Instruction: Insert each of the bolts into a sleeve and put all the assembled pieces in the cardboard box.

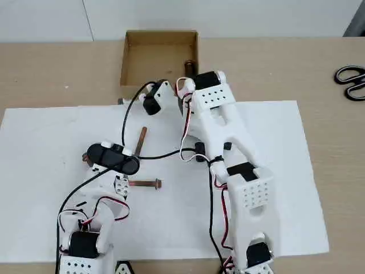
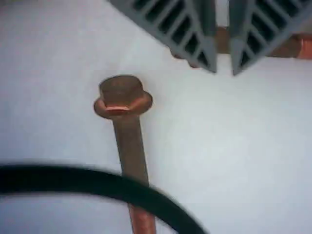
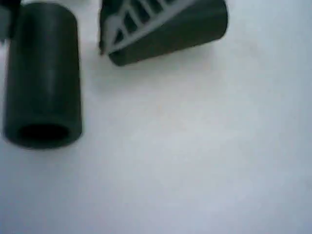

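Observation:
Near the paper's left side my left gripper (image 1: 94, 161) hovers low, its grey fingers (image 2: 195, 34) drawn almost together just above a copper bolt (image 2: 287, 46) that runs crosswise under them. A second bolt (image 2: 124, 122) lies close by, head up in the left wrist view, and three bolts (image 1: 141, 140) (image 1: 145, 184) rest on the paper in the high view. My right gripper (image 1: 153, 98) is at the paper's far edge below the cardboard box (image 1: 124, 57). It stands open around a black sleeve (image 3: 41, 73) that lies on the paper, one finger (image 3: 141, 24) well apart from it.
White paper (image 1: 274, 171) covers the table's middle. A brown cylindrical piece (image 1: 189, 67) sits by the box's near right corner. Scissors (image 1: 351, 80) lie at the far right. A black cable (image 2: 73, 180) crosses over the second bolt's shaft, and cables (image 1: 171, 154) trail between the arms.

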You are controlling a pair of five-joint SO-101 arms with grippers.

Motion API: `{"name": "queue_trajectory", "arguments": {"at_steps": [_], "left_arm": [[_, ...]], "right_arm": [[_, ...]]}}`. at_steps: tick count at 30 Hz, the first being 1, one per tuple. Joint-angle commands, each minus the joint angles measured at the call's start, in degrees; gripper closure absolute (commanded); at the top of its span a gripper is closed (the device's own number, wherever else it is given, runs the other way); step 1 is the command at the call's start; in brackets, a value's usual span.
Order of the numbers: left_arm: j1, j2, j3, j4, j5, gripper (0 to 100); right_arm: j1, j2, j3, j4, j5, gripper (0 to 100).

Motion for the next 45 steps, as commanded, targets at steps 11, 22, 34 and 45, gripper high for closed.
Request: {"name": "queue_trajectory", "arguments": {"at_steps": [11,22,34,45], "left_arm": [[-0.2,-0.5,-0.2,0.4,-0.4,99],[-0.2,-0.5,-0.2,0.4,-0.4,99],[-0.2,-0.5,-0.2,0.4,-0.4,99],[-0.2,-0.5,-0.2,0.4,-0.6,99]], "right_arm": [[0.1,7.1,-0.2,-3.0,0.6,88.7],[-0.8,3.5,-0.3,-2.8,-2.4,99.1],[0.7,-13.9,-0.3,4.0,-14.7,99.5],[11.3,-34.3,11.1,4.7,-30.9,99.5]]}}
